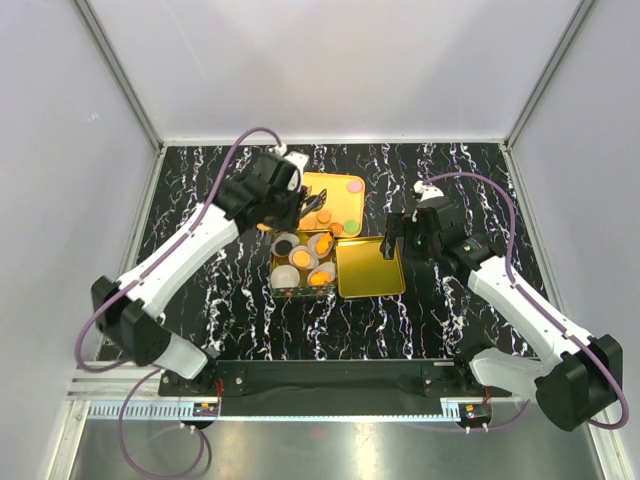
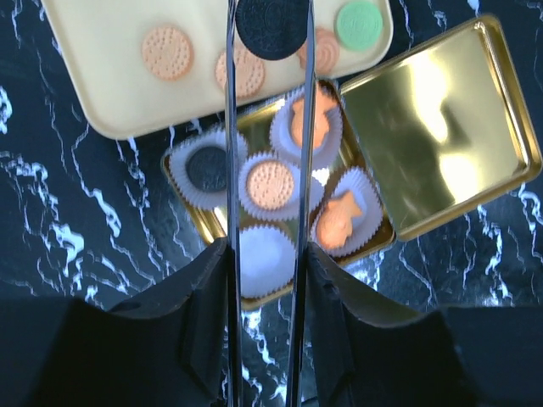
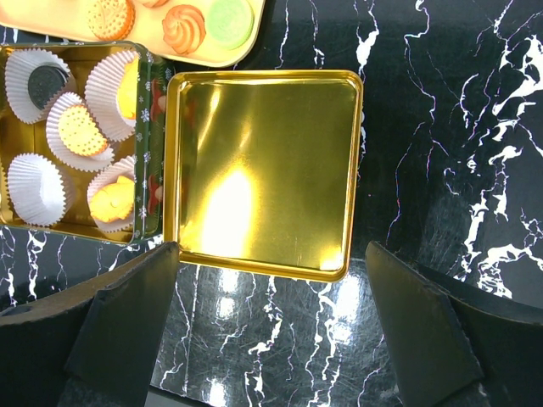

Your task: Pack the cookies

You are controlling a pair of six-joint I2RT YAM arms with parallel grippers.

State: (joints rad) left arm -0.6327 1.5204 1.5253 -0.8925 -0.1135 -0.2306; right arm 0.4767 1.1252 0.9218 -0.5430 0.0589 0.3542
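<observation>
Overhead plus two close wrist views, sharing tin (image 3: 156,144)

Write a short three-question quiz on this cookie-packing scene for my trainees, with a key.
1. True or false: the right gripper stands open above the gold lid.
2. What does the left gripper hold? A nothing; B a black cookie; C the lid.
3. How many paper cups in the tin hold no cookie?
Key: 1 true; 2 B; 3 one.
</observation>
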